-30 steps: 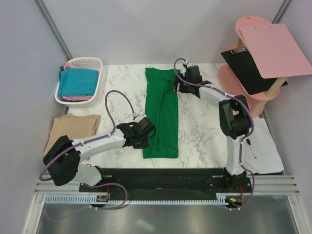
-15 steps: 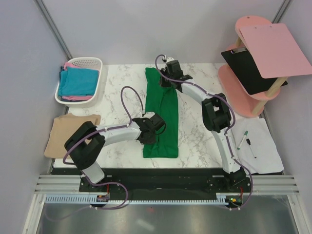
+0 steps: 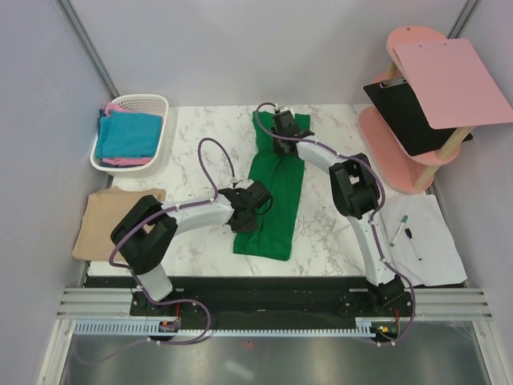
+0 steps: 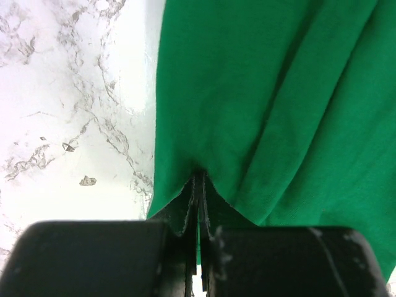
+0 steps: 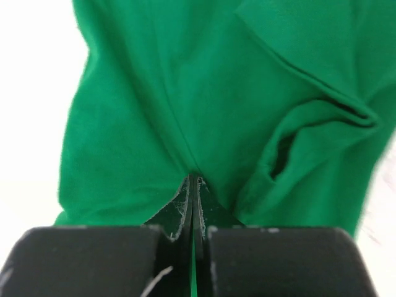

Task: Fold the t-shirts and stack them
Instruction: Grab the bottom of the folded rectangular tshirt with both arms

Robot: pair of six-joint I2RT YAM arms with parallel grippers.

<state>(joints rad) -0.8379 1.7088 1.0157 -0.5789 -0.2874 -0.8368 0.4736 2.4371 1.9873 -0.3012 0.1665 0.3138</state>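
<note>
A bright green t-shirt (image 3: 279, 196), folded into a long strip, lies slanted across the marble table (image 3: 200, 152). My left gripper (image 3: 250, 215) is shut on its left edge near the lower end; the closed fingers press on the green cloth, with none pinched between them. At the far end, my right gripper (image 3: 280, 132) is shut on the shirt's top, cloth bunching round the tips (image 5: 192, 185) and a sleeve fold (image 5: 309, 136) to the right. A tan t-shirt (image 3: 116, 216) lies at the table's left edge. Teal-blue (image 3: 128, 135) and pink (image 3: 122, 161) t-shirts sit in the basket.
A white plastic basket (image 3: 148, 101) stands at the back left. At the right are a pink stand (image 3: 417, 48) with a black clipboard (image 3: 405, 112), and a white paper sheet (image 3: 437, 241) with pens (image 3: 403, 227). Grey walls close in both sides.
My right gripper has shut on the shirt's top end after swinging left over it. The shirt's top has shifted right, so the strip now lies slanted. My left gripper moved right, still shut.
</note>
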